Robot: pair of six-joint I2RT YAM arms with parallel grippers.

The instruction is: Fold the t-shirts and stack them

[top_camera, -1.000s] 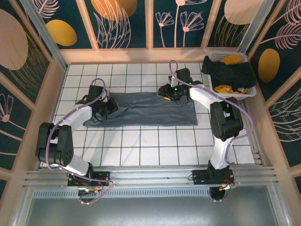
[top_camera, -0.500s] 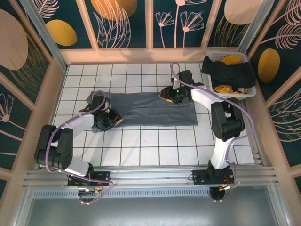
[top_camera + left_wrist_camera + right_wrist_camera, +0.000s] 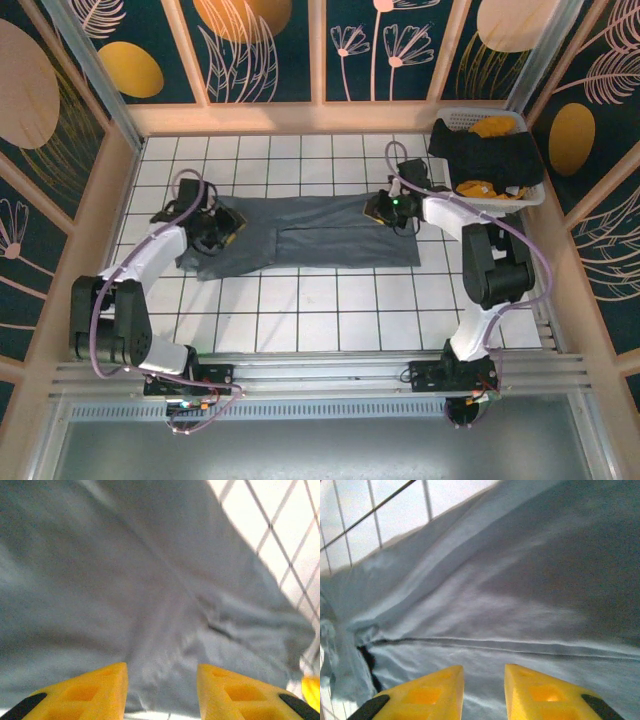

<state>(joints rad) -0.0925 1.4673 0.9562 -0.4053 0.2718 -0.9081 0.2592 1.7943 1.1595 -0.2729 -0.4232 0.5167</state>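
A slate blue-grey t-shirt (image 3: 310,235) lies spread lengthwise on the white tiled table (image 3: 330,310). My left gripper (image 3: 215,230) is low over its rumpled left end, and the left wrist view has the yellow jaws (image 3: 161,667) open with creased cloth (image 3: 125,580) under the gap. My right gripper (image 3: 386,208) sits over the shirt's upper right part; its jaws (image 3: 483,669) are open by a narrower gap above a long fold line in the cloth (image 3: 520,595). A black t-shirt (image 3: 490,155) and a mustard-yellow one (image 3: 493,127) lie in the basket.
The white laundry basket (image 3: 455,115) stands at the back right corner, close to the right arm. Wooden frame walls ring the table. Bare tiles lie in front of the shirt and behind it.
My right gripper has slid to the right along the shirt's upper edge. My left gripper dipped toward the front, then came back up and left; the shirt's left end now bunches differently.
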